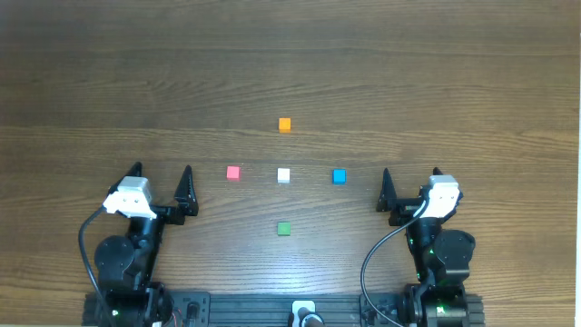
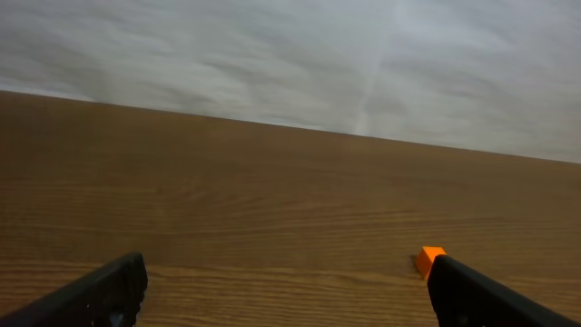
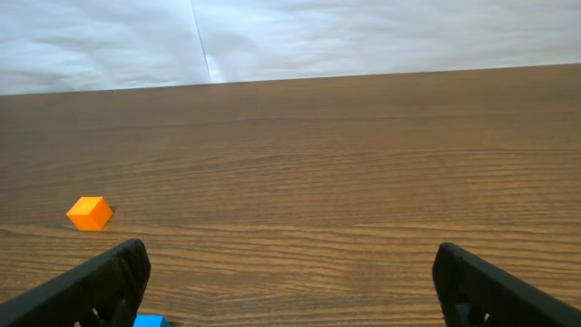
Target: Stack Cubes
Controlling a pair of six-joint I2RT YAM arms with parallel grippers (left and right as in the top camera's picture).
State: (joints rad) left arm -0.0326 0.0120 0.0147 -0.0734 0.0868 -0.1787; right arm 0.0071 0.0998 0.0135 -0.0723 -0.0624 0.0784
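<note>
Several small cubes lie apart on the wooden table [image 1: 290,54]: an orange cube [image 1: 285,124] farthest out, a pink cube [image 1: 233,172], a white cube [image 1: 283,175] and a blue cube [image 1: 339,176] in a row, and a green cube [image 1: 283,229] nearest the bases. My left gripper [image 1: 162,179] is open at the left, empty, beside the pink cube. My right gripper [image 1: 410,183] is open at the right, empty, beside the blue cube. The orange cube [image 2: 428,260] lies ahead of the left fingers, and the orange cube [image 3: 89,213] and the blue cube's edge [image 3: 152,321] lie ahead of the right ones.
Bare wood stretches across the far half of the table. A pale wall [image 2: 290,64] rises behind the far edge. The arm bases and cables [image 1: 300,304] run along the near edge.
</note>
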